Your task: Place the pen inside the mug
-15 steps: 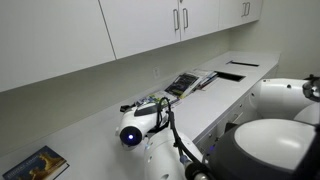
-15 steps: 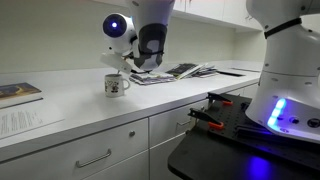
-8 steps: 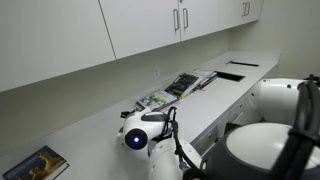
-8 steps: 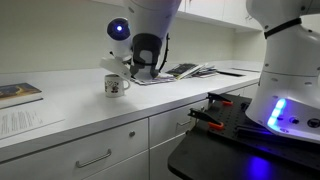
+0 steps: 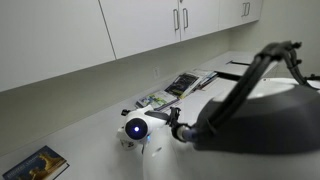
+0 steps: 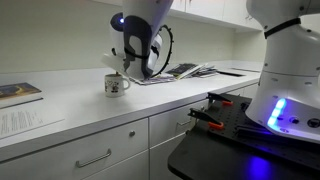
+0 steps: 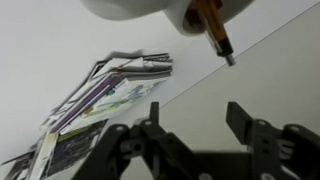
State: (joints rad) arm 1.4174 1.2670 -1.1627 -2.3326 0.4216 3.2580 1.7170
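Note:
The white mug point(image 6: 117, 85) with a dark print stands on the counter, and its pale rim fills the top of the wrist view point(image 7: 130, 8). The orange pen point(image 7: 212, 28) with a dark tip juts out past that rim. My gripper point(image 7: 196, 118) is open, its two dark fingers point(image 7: 240, 118) spread wide with only bare wall showing between them, clear of the pen. In an exterior view my gripper point(image 6: 121, 64) hangs just above the mug. In the other exterior view my arm point(image 5: 135, 128) hides the mug.
Spread magazines point(image 6: 180, 70) lie on the counter behind the mug, also in the wrist view point(image 7: 100, 100). A book point(image 6: 18, 93) and a printed sheet point(image 6: 25, 120) lie further along. Wall cabinets point(image 5: 150, 25) hang above. A white robot base point(image 6: 285, 70) stands on a dark table with clamps point(image 6: 215, 112).
The jaws have opened and let go of the pen, which now sits at the mug. My wrist has dropped closer over the mug, and the arm has swung across one exterior view.

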